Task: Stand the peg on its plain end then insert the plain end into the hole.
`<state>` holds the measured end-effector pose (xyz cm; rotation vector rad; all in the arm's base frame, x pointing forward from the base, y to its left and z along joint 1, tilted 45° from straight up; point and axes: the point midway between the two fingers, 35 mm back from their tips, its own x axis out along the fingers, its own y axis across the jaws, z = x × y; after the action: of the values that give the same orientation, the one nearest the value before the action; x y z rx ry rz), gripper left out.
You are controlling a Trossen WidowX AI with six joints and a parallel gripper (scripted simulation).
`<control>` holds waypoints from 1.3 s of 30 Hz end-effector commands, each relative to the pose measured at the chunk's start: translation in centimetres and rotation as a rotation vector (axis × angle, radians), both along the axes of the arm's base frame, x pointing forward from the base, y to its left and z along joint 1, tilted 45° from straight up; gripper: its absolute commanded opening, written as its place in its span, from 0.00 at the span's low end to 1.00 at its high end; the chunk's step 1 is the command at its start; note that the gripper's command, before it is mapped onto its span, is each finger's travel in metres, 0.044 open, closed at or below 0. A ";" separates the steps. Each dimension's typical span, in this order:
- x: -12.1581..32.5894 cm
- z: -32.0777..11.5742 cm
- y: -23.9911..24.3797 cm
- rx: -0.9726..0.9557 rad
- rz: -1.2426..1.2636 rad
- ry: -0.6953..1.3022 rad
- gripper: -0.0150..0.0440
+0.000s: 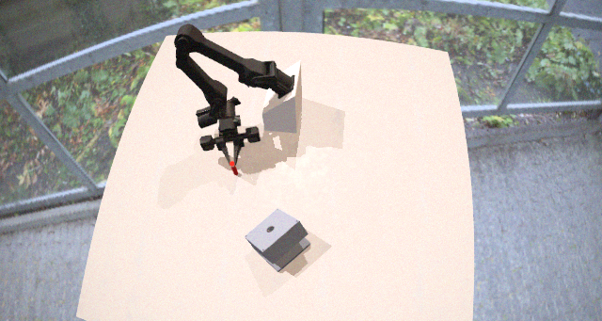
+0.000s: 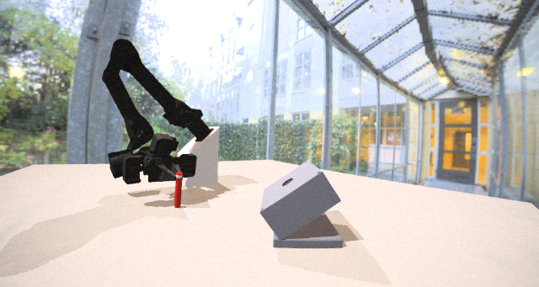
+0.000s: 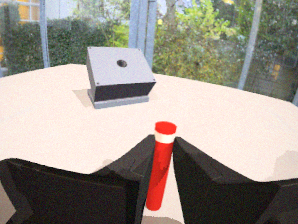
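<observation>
end effector (image 1: 233,164) (image 2: 178,175) (image 3: 164,141) grips red peg (image 1: 234,168) (image 2: 178,192) (image 3: 159,175)

glass-walled sunroom (image 2: 328,98) with outside foliage (image 1: 513,34) (image 2: 38,85) (image 3: 200,45)

Matte black arm (image 1: 216,53) (image 2: 147,85), rounded elbow, blocky end effector (image 1: 233,164) (image 2: 178,176) (image 3: 164,141), tapered dark fingers
</observation>
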<state>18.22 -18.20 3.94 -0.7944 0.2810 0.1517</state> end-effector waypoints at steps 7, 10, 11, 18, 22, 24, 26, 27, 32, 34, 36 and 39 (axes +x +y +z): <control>-0.2 -0.1 -0.2 -0.001 0.006 -0.004 0.34; -0.3 -0.1 -0.2 -0.002 0.009 -0.006 0.34; -0.3 -0.1 -0.2 -0.002 0.010 -0.007 0.34; -0.4 -0.1 -0.2 -0.003 0.017 -0.011 0.34; -0.5 -0.2 -0.2 -0.003 0.020 -0.013 0.34; -0.5 -0.2 -0.2 -0.003 0.022 -0.015 0.34; -0.5 -0.2 -0.3 -0.004 0.024 -0.016 0.34; -0.6 -0.2 -0.3 -0.004 0.025 -0.016 0.34; -0.6 -0.2 -0.3 -0.004 0.029 -0.019 0.34; -0.7 -0.2 -0.3 -0.004 0.031 -0.020 0.34; -0.7 -0.2 -0.3 -0.004 0.033 -0.021 0.34; -0.7 -0.2 -0.3 -0.004 0.035 -0.023 0.34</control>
<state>17.60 -18.31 3.89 -0.8047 0.2443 0.1761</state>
